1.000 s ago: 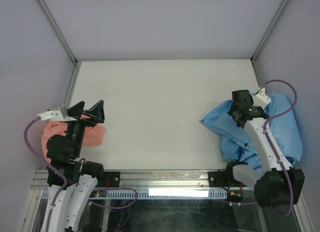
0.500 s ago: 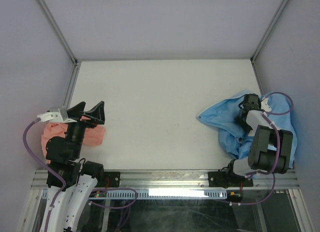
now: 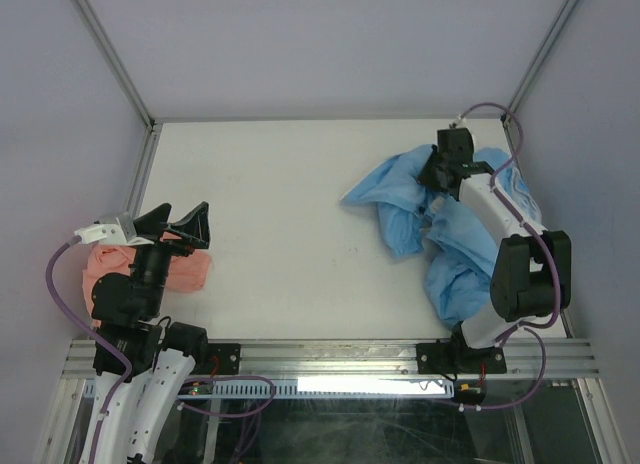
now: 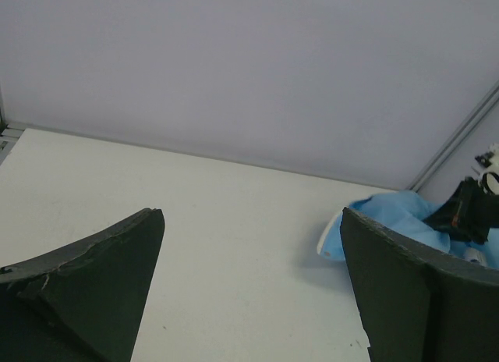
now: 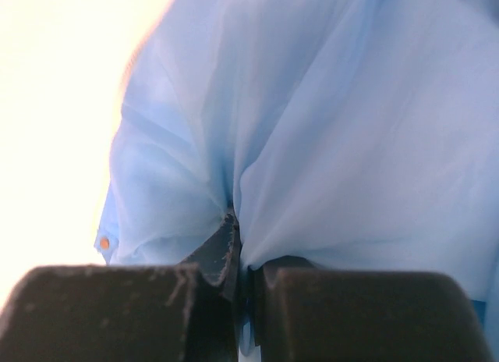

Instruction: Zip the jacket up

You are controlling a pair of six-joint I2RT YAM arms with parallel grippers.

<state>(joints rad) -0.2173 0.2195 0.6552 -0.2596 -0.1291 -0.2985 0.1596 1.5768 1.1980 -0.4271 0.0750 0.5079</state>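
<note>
Right wrist view alone shows the grip: right claw (image 5: pixel 238 257) clamped tight on a jacket (image 5: pixel 335 143) fold. Top view: jacket bunched far-right on desk (image 3: pixel 300 184). Left claw (image 4: pixel 251 218) spread wide, empty.

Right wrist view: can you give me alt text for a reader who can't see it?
The right arm's two dark fingers are pinched shut on a fold of the thin light blue jacket, which fills most of the frame. A washed-out strip of the table shows at the upper left.
</note>
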